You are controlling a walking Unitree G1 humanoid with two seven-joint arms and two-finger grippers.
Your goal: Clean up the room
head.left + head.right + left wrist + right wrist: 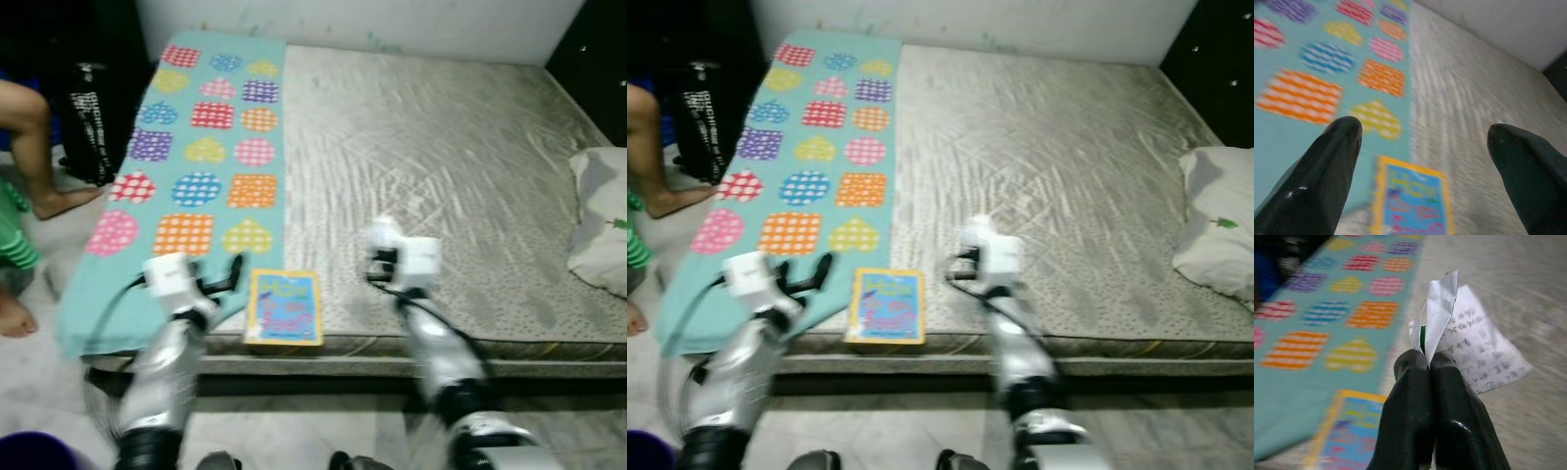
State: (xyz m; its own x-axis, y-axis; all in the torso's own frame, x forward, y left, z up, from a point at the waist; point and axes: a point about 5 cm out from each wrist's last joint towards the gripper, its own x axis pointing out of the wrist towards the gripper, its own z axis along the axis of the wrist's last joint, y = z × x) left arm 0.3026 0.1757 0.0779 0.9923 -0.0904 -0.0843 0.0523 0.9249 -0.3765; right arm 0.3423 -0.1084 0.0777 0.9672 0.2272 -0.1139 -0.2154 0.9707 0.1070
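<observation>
1. A crumpled white sheet of paper with small handwritten lines and a touch of green at its fold [1459,342] is seen pinched between the two black fingers of the right gripper [1429,363], which are pressed together on its lower edge.
2. The paper is held above the grey quilted mattress [451,157], just beyond the mattress's front edge, and is creased so that one flap stands upright while the rest fans outward.
3. In the head views the right gripper [377,266] is blurred, and the paper cannot be made out there.
4. A thin book with a yellow border and a blue cartoon cover [284,306] is laid flat at the front edge of the mattress, between the two arms.
5. The left gripper [1422,134] is held above the cloth to the left of that book with its fingers spread wide and nothing between them.
6. A turquoise cloth printed with coloured checked hearts and squares [201,147] is spread along the left side of the mattress, hanging over its front corner.
7. A white pillow [600,215] is placed at the mattress's right edge.
8. A person's bare legs and feet [29,147] are visible on the pale floor at the far left.
</observation>
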